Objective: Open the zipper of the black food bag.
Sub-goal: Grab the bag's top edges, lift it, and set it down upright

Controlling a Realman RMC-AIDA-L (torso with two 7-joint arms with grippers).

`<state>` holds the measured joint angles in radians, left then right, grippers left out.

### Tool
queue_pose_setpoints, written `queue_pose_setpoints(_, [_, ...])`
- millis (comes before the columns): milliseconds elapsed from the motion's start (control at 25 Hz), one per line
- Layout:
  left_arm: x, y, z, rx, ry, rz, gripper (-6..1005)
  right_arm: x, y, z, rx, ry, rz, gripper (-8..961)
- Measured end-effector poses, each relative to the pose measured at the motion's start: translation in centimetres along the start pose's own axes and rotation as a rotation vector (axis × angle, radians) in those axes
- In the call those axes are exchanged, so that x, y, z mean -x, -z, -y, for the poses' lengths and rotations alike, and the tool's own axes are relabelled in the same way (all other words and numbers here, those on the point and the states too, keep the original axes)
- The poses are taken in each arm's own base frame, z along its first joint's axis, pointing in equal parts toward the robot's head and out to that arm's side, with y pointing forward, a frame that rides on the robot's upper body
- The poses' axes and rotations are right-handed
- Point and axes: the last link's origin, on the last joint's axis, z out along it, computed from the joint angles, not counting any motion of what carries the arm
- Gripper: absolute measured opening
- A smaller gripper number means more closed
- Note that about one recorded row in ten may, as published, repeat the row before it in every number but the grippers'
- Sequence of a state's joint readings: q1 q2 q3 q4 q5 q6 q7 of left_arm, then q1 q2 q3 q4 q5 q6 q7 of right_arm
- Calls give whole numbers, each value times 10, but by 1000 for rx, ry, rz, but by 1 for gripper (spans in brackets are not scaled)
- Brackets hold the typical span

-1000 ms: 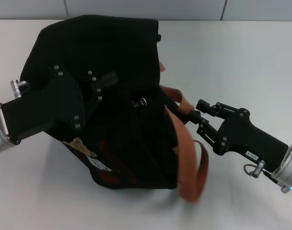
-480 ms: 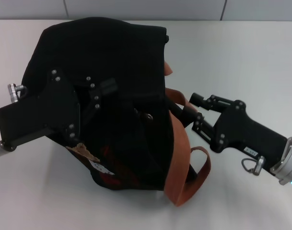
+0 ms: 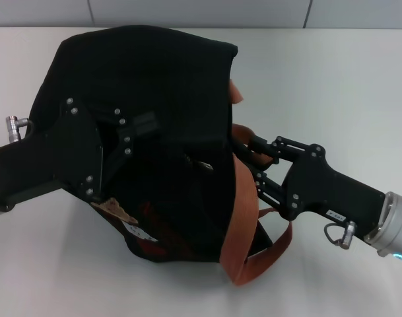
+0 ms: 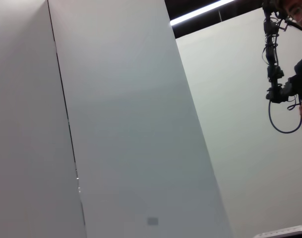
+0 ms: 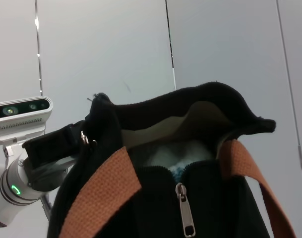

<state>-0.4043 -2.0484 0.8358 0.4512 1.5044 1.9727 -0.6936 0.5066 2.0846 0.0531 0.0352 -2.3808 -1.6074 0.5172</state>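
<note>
1. head view: the black food bag (image 3: 154, 105) lies slumped on the white table (image 3: 333, 86), its mouth turned toward the right gripper (image 3: 243, 153). two orange-brown straps (image 3: 243, 218) spill off the bag's right side, one looping down onto the table below the bag.
2. head view: the left gripper (image 3: 131, 132) lies against the bag's left flank, black against black fabric (hard to separate), so i cannot tell how far its fingers are parted or whether they hold cloth.
3. head view: the right gripper reaches into the bag's right edge among the straps; its fingertips are lost in the dark folds, so their spread and any hold cannot be told. a small silver pull tab (image 3: 202, 163) glints on the bag just left of those fingertips.
4. left wrist view: only pale wall panels (image 4: 131, 124) and a distant dark cable rig (image 4: 277, 64); the bag does not appear.
5. right wrist view: the bag fills the lower part, its top gaping with pale lining showing. the zipper (image 5: 184, 210) runs down the middle between the straps, its silver pull hanging at the end of the opened stretch, teeth closed below it. the left arm's wrist camera bar (image 5: 22, 116) sits beyond the bag.
</note>
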Motion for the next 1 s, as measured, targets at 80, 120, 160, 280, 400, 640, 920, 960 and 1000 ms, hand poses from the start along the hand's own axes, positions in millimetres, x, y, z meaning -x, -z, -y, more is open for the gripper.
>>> queue_pose_setpoints(80, [0, 0, -1, 8, 4, -1, 5, 0, -3, 0, 5, 1, 1, 463])
queue_pose_setpoints(120, [0, -1, -1, 13, 6, 0, 5, 1, -5, 0, 9, 2, 3, 463])
queue_pose_setpoints(160, [0, -1, -2, 18, 8, 0, 5, 3, -7, 0, 18, 3, 10, 463])
queue_pose_setpoints(280, [1, -2, -2, 25, 11, 2, 5, 5, -11, 0, 28, 7, 17, 463])
queue_pose_setpoints(400, [1, -3, -2, 24, 11, 3, 5, 7, -16, 0, 50, 11, 23, 464])
queue_pose_setpoints(640, [2, -2, -2, 18, 14, 8, 6, 8, -19, -6, 93, 9, 31, 464])
queue_pose_setpoints(920, [3, -3, -3, 16, 16, 8, 6, 10, -23, -8, 113, 10, 35, 462])
queue_pose_setpoints(960, [3, -3, -3, 15, 16, 8, 6, 11, -25, -7, 117, 12, 38, 460])
queue_pose_setpoints(1000, [3, -3, -3, 15, 16, 8, 6, 11, -25, -7, 117, 12, 38, 458])
